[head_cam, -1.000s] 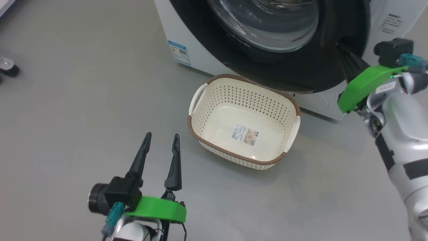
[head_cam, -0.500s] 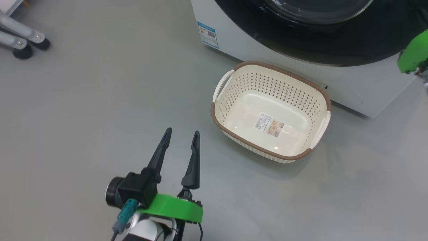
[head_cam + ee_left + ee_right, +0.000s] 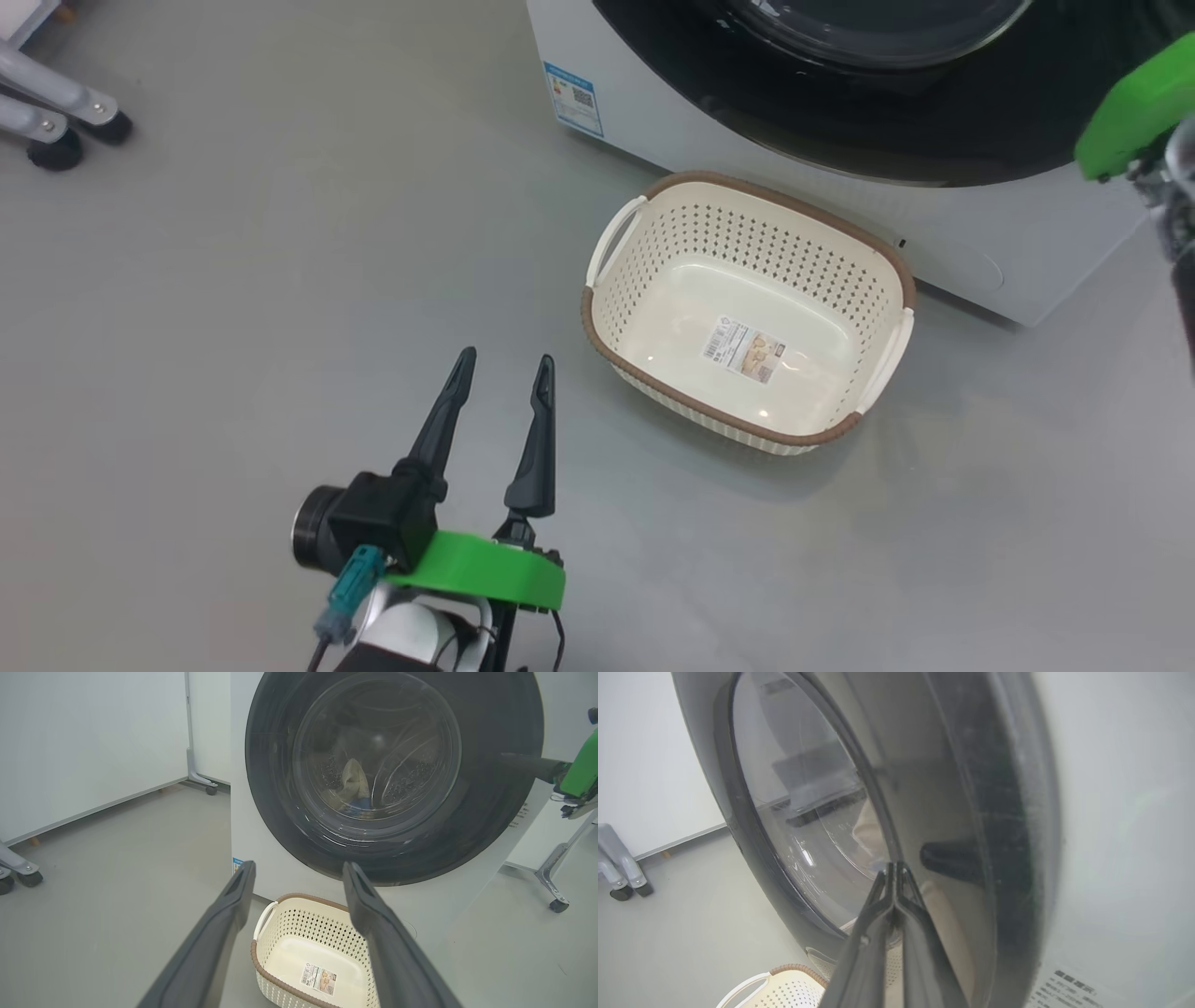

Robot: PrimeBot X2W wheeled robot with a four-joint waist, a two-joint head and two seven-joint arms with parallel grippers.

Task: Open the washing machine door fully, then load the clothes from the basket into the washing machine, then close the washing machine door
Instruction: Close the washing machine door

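Note:
The basket [image 3: 747, 252] stands on the floor just in front of the washing machine [image 3: 934, 252] and holds nothing but its label sticker. Through the glass of the washing machine door [image 3: 271, 765], which lies flush against the front, the clothes [image 3: 352, 779] show as a pale bundle in the drum. My left gripper [image 3: 504, 364] is open and holds nothing, high over the floor to the left of the basket [image 3: 308, 921]. My right gripper [image 3: 894, 865] is shut, its tips close to the door's glossy black rim [image 3: 1008, 858] on the right side; whether they touch is unclear.
Grey floor lies all around the basket. Frame legs on castors [image 3: 56, 121] stand at the far left. A white partition panel [image 3: 93, 742] rises left of the machine, and another castor leg [image 3: 556, 903] stands to its right.
The head camera has swung, so the machine and basket sit further right in the view. My right arm's green mount has edged left along the door rim. The left gripper stays open and still.

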